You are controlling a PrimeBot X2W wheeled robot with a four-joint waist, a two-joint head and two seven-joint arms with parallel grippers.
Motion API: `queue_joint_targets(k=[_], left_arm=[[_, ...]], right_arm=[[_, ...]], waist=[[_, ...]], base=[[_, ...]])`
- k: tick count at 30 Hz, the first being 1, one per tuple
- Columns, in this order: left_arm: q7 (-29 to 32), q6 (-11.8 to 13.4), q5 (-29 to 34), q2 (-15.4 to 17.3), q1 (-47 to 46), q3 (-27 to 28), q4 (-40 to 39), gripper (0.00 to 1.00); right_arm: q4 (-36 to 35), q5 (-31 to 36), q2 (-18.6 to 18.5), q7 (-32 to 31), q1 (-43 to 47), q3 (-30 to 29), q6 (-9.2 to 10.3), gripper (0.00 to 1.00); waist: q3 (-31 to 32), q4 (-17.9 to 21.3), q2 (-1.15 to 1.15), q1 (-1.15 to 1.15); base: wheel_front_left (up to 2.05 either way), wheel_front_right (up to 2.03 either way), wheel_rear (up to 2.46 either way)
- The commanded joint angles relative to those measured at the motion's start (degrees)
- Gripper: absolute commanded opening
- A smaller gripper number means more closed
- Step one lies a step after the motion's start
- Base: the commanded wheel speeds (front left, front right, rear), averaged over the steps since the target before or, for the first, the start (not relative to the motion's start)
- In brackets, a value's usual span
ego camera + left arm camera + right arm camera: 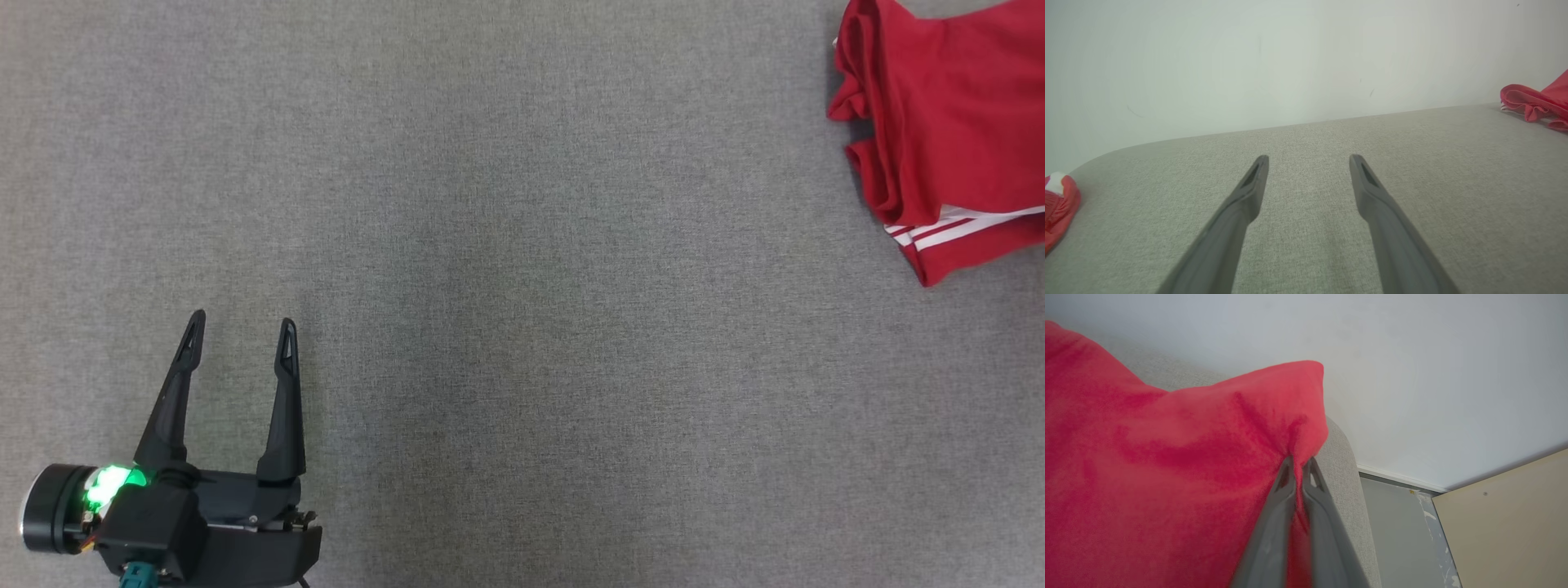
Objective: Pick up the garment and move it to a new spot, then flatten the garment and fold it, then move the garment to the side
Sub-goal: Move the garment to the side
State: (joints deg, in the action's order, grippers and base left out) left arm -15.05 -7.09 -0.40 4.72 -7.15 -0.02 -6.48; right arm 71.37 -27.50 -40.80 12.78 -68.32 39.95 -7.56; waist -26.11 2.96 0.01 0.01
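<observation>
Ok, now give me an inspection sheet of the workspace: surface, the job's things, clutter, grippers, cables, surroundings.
surface: grey fabric surface, flat.
job's things: red garment with white stripes, bunched at the far right and cut off by the edge of the head view.
clutter: red cloth with a white patch at the surface's edge, at the left of the left wrist view; cannot tell what it is.
grippers: left gripper open, holding nothing; right gripper shut on a fold of the garment.
cables: teal plug at the left gripper's base.
surroundings: pale wall behind the surface; grey floor and beige panel beside it.
</observation>
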Motion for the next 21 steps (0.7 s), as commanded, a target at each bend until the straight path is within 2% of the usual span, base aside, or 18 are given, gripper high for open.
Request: queue_joint_targets(k=[1, 2, 3, 4, 11, 12, 15, 21], left_arm=[[-0.13, 0.01, 0.03, 0.11, -0.14, 0.09, -0.02, 1.00], [-0.13, 0.03, -0.03, 0.06, -0.04, 0.11, 0.19, 1.00], [-0.13, 0.08, -0.06, 0.02, 0.08, 0.08, 0.39, 1.00], [-0.13, 0.21, -0.13, -0.02, 0.20, 0.16, 0.51, 1.00], [-0.13, 0.54, -0.81, -0.18, 2.67, 1.57, 1.75, 1.00], [-0.14, 0.50, -0.84, -0.26, 4.06, 2.15, 2.25, 1.00], [-0.13, 0.60, -1.22, -0.47, 5.72, 3.10, 3.01, 1.00], [-0.13, 0.33, -1.54, -0.93, 9.87, 3.31, 4.98, 1.00]], right_arm=[[0.32, -0.16, 0.27, -0.20, -0.20, -0.01, 0.11, 0.00], [0.68, -0.19, 0.24, -0.53, 0.14, -0.01, 0.11, 0.00], [0.94, -0.19, 0.20, -0.59, 0.32, -0.03, 0.11, 0.15], [1.02, 0.04, 0.21, -0.35, 0.40, 0.01, 0.11, 1.00], [-0.14, -0.15, 2.46, 1.88, 0.38, -1.03, 0.11, 1.00], [-1.44, -1.63, 3.62, 2.37, 1.53, -3.14, 0.11, 1.00], [-6.63, -1.76, 3.53, 2.43, 3.64, -6.68, 0.11, 1.00], [-17.75, 0.36, 6.06, 2.39, 16.47, -18.29, 0.11, 1.00]], waist=[[0.33, 0.07, -0.01, -0.01], [0.63, 0.05, -0.01, -0.01], [0.89, 0.04, -0.01, -0.01], [1.25, 0.06, -0.01, -0.01], [5.98, 1.03, -0.01, -0.01], [7.95, 1.47, -0.01, -0.01], [10.99, 1.75, -0.01, -0.01], [17.67, 0.83, -0.01, -0.01]], base=[[0.00, 0.00, 0.00], [0.00, 0.00, 0.00], [0.00, 0.00, 0.00], [0.00, 0.00, 0.00], [0.00, 0.00, 0.00], [0.00, 0.00, 0.00], [0.00, 0.00, 0.00], [0.00, 0.00, 0.00]])
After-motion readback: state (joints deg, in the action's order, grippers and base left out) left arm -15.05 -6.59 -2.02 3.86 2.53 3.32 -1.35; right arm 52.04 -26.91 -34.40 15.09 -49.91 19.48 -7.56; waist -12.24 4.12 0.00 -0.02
